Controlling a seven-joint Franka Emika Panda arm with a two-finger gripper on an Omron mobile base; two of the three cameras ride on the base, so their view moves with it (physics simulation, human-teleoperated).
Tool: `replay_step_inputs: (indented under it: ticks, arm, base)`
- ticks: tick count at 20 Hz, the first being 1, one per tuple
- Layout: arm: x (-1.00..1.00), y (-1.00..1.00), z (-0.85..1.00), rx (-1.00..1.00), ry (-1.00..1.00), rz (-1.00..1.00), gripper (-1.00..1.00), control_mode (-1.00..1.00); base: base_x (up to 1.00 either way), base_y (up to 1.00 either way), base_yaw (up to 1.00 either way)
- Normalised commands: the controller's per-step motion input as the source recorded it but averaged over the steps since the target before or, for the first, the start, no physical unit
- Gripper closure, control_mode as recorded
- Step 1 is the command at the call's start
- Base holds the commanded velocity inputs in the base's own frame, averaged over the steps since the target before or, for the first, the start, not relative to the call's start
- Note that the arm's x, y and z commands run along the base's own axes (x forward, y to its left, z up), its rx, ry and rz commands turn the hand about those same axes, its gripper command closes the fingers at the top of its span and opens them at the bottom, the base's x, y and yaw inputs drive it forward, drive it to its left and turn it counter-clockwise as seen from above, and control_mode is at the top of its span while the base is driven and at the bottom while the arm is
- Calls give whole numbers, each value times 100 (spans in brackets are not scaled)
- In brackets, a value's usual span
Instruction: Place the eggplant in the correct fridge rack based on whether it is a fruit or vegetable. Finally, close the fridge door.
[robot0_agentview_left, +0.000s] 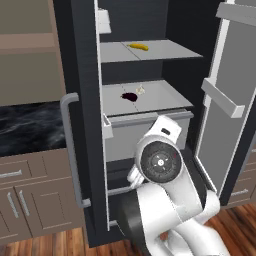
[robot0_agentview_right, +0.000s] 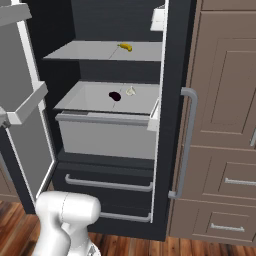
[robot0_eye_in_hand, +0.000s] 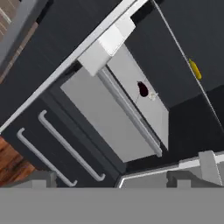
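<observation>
The small dark purple eggplant lies on the fridge rack, a pale grey shelf above a grey drawer front. It lies free and nothing grips it. The fridge door, the right-hand black leaf with a long grey bar handle, stands wide open. Its pale inner lining faces the shelves. My wrist hangs low in front of the drawer, short of the rack. The gripper, open, is hidden behind the arm.
A small white item lies just right of the eggplant. A yellow banana rests on the higher shelf. The left-hand leaf also stands open. Two bar-handled drawers sit below.
</observation>
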Motion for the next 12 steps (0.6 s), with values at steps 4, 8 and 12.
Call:
replay_step_inputs:
  ticks: [4, 8, 12]
  arm:
    - [0, 100, 0, -30, -2, 0, -100, -100]
    - [0, 100, -1, -33, -11, 0, -100, -100]
    - [0, 100, -9, -34, -12, 0, -100, -100]
  base:
    - [0, 0, 0]
    - [0, 0, 0]
    - [0, 0, 0]
